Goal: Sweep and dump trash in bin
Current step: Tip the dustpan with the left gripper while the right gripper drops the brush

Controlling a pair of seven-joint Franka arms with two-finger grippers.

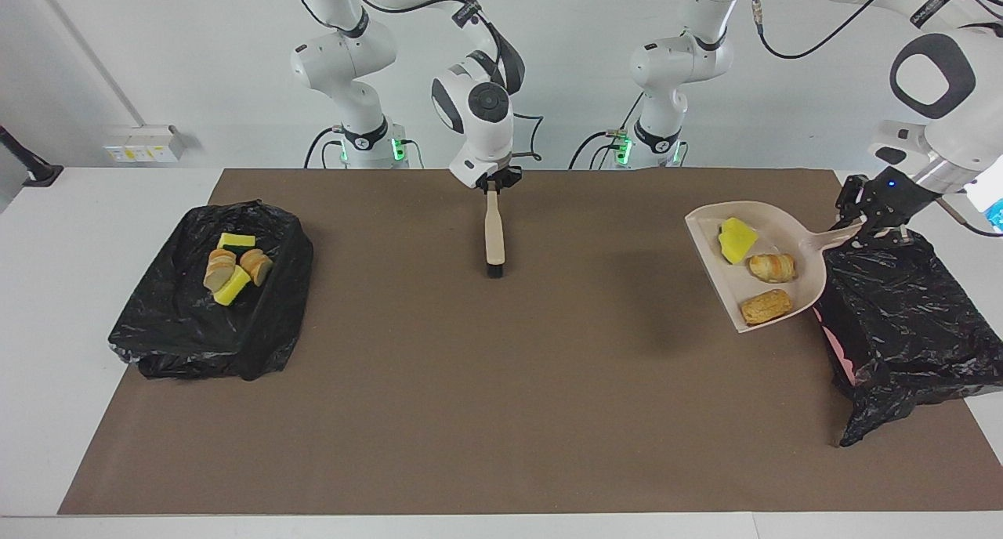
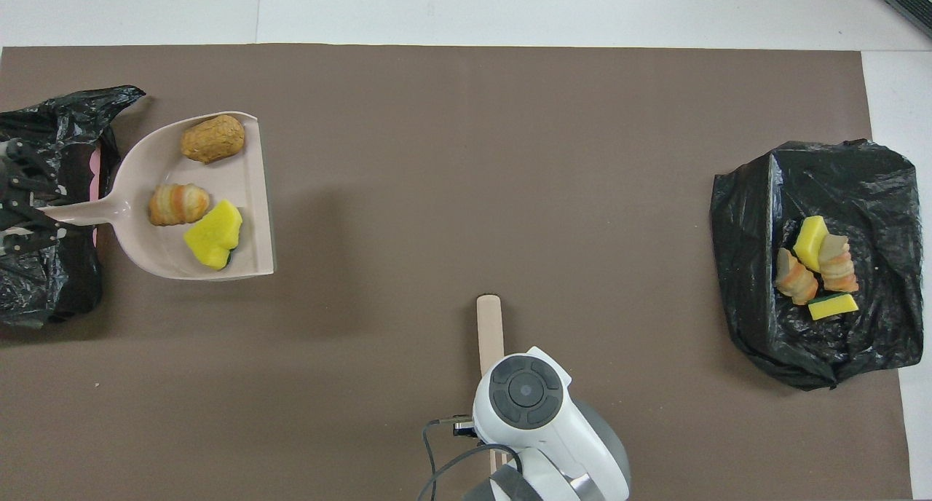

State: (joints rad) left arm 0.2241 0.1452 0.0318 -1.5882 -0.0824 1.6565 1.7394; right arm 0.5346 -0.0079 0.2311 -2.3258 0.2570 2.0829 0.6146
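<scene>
Three trash pieces lie in the raised dustpan: one yellow sponge chunk and two bread-like pieces. The left tool is clamped on the dustpan's handle, over the bin at the left arm's end of the table. The right tool grips one brush, bristles down, mid-table. The second bin holds four more scraps.
</scene>
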